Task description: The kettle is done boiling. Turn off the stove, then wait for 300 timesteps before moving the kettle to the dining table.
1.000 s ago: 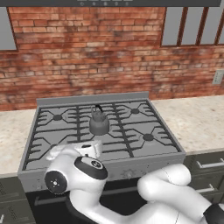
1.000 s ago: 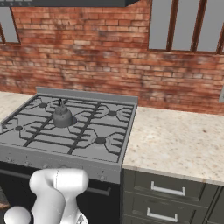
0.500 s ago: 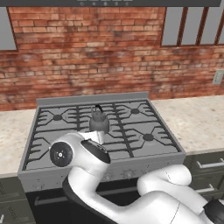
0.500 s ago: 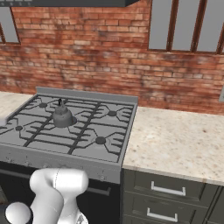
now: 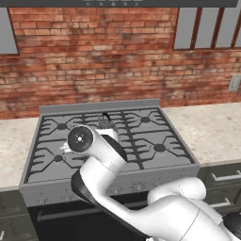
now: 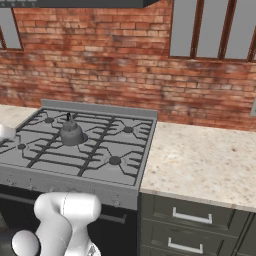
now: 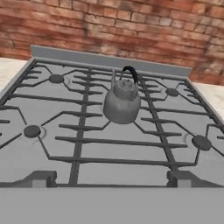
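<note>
The kettle [image 7: 122, 103], small, grey and round with a dark arched handle, stands upright on the grates in the middle of the stove [image 7: 87, 144]. In the right base view the kettle [image 6: 71, 134] sits left of centre on the stove [image 6: 115, 175]. My gripper [image 7: 111, 179] hovers over the stove's front edge, well short of the kettle, open with nothing between its fingertips [image 7: 42, 178]. In the left base view my arm covers most of the kettle [image 5: 104, 117], leaving its handle showing above the stove [image 5: 155, 150]. The dining table is out of view.
Beige speckled counters flank the stove, one to its right [image 6: 205, 160] and one to its left [image 5: 12, 146]. Dark drawer cabinets [image 6: 192, 222] sit below the right counter. A red brick wall [image 6: 110, 65] rises directly behind the stove.
My arm has swung up and forward over the stove front, now covering the kettle in the left base view. The kettle has not moved and the gripper stays open.
</note>
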Robot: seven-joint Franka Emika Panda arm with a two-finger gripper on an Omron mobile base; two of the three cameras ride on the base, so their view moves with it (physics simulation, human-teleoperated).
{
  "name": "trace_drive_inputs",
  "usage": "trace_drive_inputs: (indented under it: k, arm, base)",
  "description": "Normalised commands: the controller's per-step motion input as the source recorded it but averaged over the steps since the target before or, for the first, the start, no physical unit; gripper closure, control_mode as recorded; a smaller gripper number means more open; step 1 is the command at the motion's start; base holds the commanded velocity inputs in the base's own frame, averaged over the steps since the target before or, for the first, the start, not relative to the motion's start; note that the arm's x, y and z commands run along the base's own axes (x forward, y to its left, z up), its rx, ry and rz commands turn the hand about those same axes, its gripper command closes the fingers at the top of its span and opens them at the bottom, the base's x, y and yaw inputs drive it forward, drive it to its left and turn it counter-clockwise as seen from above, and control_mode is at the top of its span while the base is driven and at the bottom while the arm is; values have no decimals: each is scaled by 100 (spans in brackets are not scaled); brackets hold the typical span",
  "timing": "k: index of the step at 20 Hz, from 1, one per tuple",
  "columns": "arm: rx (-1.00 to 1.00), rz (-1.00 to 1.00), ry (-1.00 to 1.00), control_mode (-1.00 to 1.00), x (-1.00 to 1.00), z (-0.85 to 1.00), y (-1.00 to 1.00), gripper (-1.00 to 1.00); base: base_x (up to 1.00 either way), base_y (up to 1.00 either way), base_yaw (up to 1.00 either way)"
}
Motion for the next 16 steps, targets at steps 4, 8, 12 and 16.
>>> trace_drive_inputs:
  k: [4,8,12,16]
  arm:
    - [9,3,19,-100,18,0,-24,-100]
    - [13,1,25,-100,29,0,-25,-100]
    - [12,0,25,-100,33,0,-24,-100]
    - [10,1,23,-100,29,0,-25,-100]
  base:
    - [0,0,0]
    - [0,0,0]
    - [0,0,0]
    - [0,0,0]
